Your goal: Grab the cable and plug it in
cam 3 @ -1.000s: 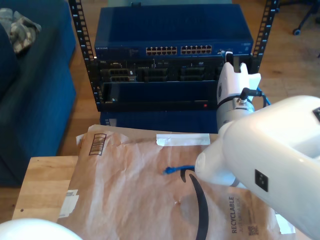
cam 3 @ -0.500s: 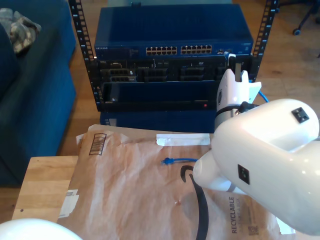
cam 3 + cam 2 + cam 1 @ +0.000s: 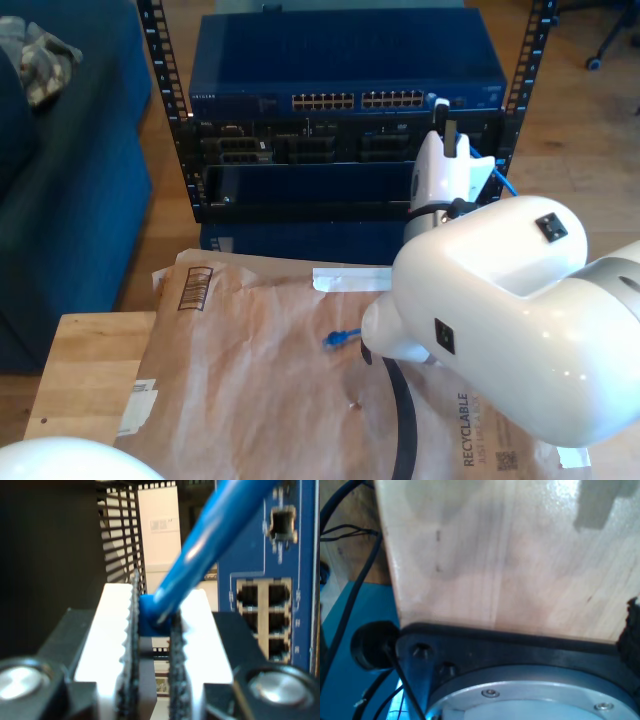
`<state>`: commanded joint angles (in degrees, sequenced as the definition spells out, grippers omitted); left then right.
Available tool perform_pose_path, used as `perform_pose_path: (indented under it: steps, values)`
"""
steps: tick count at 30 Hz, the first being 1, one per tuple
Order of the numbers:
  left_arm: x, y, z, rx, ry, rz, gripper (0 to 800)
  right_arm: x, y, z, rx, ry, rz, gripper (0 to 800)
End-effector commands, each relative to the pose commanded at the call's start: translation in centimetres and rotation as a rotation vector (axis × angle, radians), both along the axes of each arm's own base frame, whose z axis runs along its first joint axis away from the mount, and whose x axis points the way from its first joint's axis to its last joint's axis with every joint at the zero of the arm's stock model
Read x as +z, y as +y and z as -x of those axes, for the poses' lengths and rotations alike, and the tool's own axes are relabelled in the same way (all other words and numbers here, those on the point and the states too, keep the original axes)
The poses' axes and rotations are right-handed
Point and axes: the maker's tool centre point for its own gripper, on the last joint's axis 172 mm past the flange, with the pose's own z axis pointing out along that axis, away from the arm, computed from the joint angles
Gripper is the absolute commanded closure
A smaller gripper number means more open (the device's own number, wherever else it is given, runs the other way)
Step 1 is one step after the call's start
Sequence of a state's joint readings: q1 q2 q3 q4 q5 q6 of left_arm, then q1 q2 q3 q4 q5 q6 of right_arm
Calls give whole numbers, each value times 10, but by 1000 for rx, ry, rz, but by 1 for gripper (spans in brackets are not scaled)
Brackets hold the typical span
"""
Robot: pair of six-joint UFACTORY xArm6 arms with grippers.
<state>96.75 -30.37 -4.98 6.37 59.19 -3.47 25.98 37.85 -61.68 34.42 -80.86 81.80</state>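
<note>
The blue switch [image 3: 345, 70] sits upper centre of the exterior view. My second gripper [image 3: 152, 630] is up at its ports [image 3: 260, 617], fingers [image 3: 117, 630] pinching the cable [image 3: 210, 545]. Grabbing looks done; plugging remains. My first gripper's fingers: cannot tell.

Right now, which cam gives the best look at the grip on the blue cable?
The second wrist view: my second gripper is shut on the blue cable near the switch ports. The exterior view shows the loose plug end on the paper mailer, the gripper's fingers in view at the switch. The first wrist view shows wood.
</note>
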Motion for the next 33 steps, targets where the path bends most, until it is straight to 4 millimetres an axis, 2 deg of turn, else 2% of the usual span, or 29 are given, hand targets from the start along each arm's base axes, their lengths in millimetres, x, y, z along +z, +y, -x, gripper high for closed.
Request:
perform_pose_path:
  steps: [4, 14, 18, 26, 33]
  values:
    - [0, 0, 0, 0, 0, 0, 0, -7, -1, -6, -27, 22, 5, 800]
    - [0, 0, 0, 0, 0, 0, 0, -15, 2, -6, -41, 52, 8, 800]
    - [0, -1, 0, 0, 0, 2, 0, -23, 3, -14, -42, 76, 9, 800]
    - [0, -1, 0, 1, -1, 1, 0, -19, 5, -18, -44, 69, 20, 800]
    - [0, 0, 0, 0, 0, 0, 0, -25, 4, -20, -51, 78, 46, 800]
